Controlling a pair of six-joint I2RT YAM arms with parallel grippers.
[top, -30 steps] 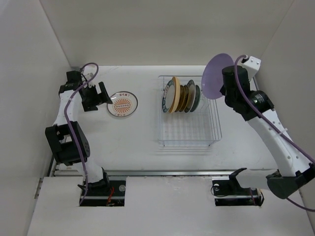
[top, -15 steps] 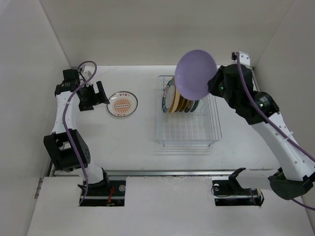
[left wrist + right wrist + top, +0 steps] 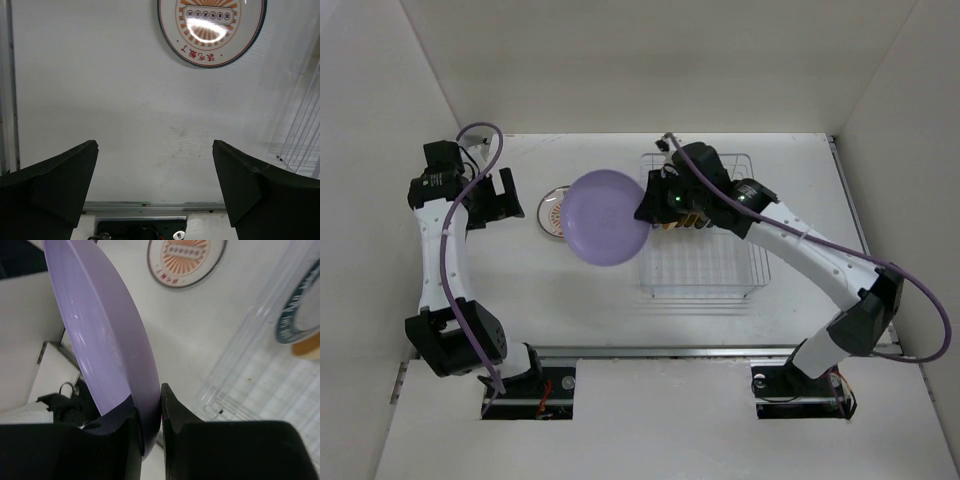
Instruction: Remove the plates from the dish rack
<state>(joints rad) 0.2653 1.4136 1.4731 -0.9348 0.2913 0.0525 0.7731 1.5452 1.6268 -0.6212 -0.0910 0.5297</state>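
Left of the wire dish rack point(image 3: 710, 272), the right gripper point(image 3: 160, 392) pinches the rim of the smooth lavender plate point(image 3: 607, 216), tilted above the table point(image 3: 570, 290). In the top view it covers part of the flat orange-pattern plate point(image 3: 211, 30). Left gripper point(image 3: 155, 150) is wide open and empty. Racked plates point(image 3: 295, 315) are mostly hidden by the right arm.

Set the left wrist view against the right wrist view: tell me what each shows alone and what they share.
Left wrist only: the left gripper, its fingers spread wide with nothing between them, and a metal strip low in the view. Right wrist only: the lavender plate, clamped by its rim in the right gripper, and a teal-rimmed plate standing in the dish rack. Both: the white plate with the orange pattern lying flat on the table, and part of the dish rack's wires.
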